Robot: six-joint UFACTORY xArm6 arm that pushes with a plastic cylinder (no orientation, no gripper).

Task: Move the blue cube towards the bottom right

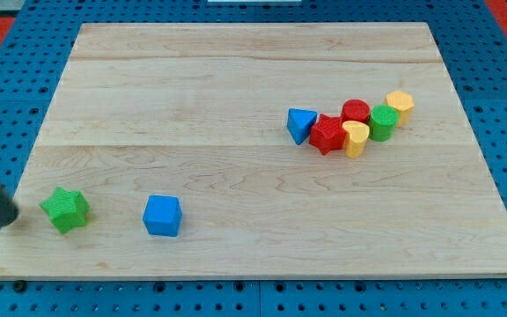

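Wooden board (236, 79) on a blue pegboard surface (25, 35). My tip (9, 218) sits at the view's far left, near the bottom-left corner of the board, at the end of the dark shape coming in from the left edge; it's my right gripper, seen dark and edge-on, holding nothing. Tip is just left of the green star block (66, 210), small gap, not touching. Blue cube (162, 216) is to the right of the green star, in the bottom-left part of the board, apart from both star and tip. Well apart, at the view's right centre, a cluster: blue triangular block (301, 124), red star-like block (327, 134) touching it, yellow block (356, 138), red cylinder (355, 111), green cylinder (383, 122), yellow block at the cluster's top right (400, 104), all packed close together.
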